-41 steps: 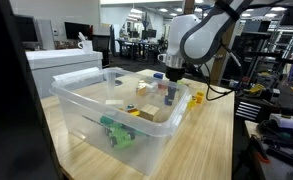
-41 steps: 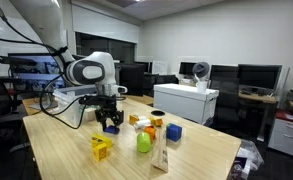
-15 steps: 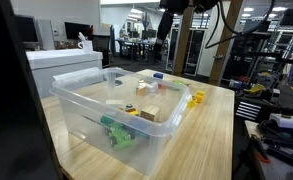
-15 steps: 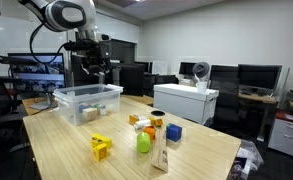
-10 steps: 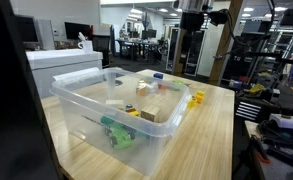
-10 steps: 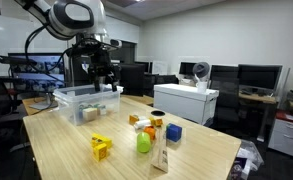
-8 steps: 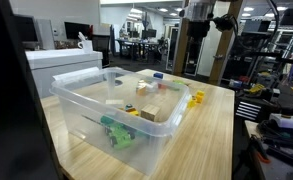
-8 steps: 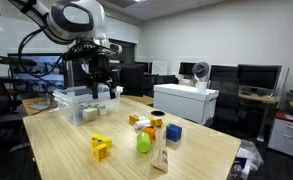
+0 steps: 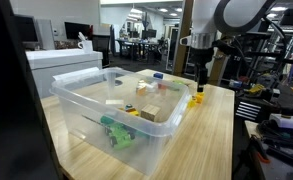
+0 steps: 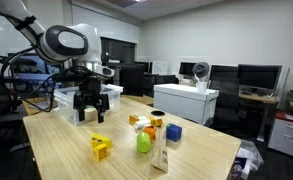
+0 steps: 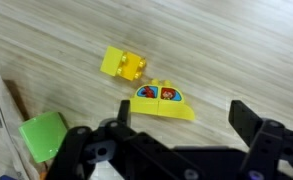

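Note:
My gripper (image 11: 184, 126) is open and empty, its two black fingers spread over the wooden table. Just ahead of it in the wrist view lie a yellow toy piece with red and blue windows (image 11: 162, 98) and a small yellow block (image 11: 123, 63). In an exterior view the gripper (image 9: 202, 86) hangs just above a yellow toy (image 9: 197, 97) beside the clear plastic bin (image 9: 86, 105). In an exterior view the gripper (image 10: 92, 116) is above the table, behind the yellow toy (image 10: 101, 147), not touching it.
A green block (image 11: 43, 135) lies at the wrist view's left edge. On the table are a green object (image 10: 143, 142), a blue cube (image 10: 173, 132), orange pieces (image 10: 154, 125) and a white cylindrical piece. The bin (image 10: 114, 98) holds several toys.
The arm has risen over the table next to the yellow toy. The gripper stays open and empty.

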Motion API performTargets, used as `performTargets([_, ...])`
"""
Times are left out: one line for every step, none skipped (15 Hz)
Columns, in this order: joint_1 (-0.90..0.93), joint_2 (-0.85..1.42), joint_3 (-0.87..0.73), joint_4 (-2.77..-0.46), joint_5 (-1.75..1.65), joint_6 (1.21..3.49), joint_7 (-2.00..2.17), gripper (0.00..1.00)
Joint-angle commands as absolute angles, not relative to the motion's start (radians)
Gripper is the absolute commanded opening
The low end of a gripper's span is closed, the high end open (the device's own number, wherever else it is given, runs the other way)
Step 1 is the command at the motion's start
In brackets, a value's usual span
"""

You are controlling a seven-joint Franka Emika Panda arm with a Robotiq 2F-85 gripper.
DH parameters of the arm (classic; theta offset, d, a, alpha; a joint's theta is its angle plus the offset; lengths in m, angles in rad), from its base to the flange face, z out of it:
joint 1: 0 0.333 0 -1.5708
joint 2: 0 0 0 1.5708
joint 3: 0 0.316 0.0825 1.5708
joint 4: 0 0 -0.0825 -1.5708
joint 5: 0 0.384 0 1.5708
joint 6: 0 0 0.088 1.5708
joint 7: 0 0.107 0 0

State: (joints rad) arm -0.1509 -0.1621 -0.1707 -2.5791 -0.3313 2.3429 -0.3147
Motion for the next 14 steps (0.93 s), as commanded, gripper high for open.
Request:
performTargets([-0.153,-0.100,-0.171,-2.605,-0.383,2.434,-0.368,1.00])
performTargets([-0.154,-0.082,-0.170,-2.607,-0.398,2.454,-0.375,1.00])
performTargets([-0.156,-0.062,-0.170,-2.608,-0.416,2.473,-0.378,1.00])
performTargets([-0.157,-0.039,-0.171,-2.607,-0.431,2.494,-0.382,1.00])
performTargets([-0.158,-0.019,-0.171,-2.603,-0.444,2.511,-0.385,1.00])
performTargets([-0.158,0.004,-0.170,-2.599,-0.460,2.529,-0.384,1.00])
performTargets([-0.157,0.023,-0.169,-2.597,-0.469,2.547,-0.388,1.00])
performTargets([-0.156,0.041,-0.169,-2.594,-0.479,2.565,-0.394,1.00])
performTargets([-0.158,0.057,-0.171,-2.596,-0.492,2.588,-0.400,1.00])
performTargets([-0.158,0.072,-0.171,-2.593,-0.499,2.605,-0.409,1.00])
performTargets([-0.158,0.088,-0.171,-2.590,-0.511,2.626,-0.416,1.00])
performTargets([-0.158,0.099,-0.171,-2.582,-0.524,2.641,-0.419,1.00])
performTargets([-0.158,0.108,-0.171,-2.575,-0.529,2.654,-0.424,1.00])
performTargets([-0.158,0.114,-0.172,-2.569,-0.536,2.660,-0.423,1.00])
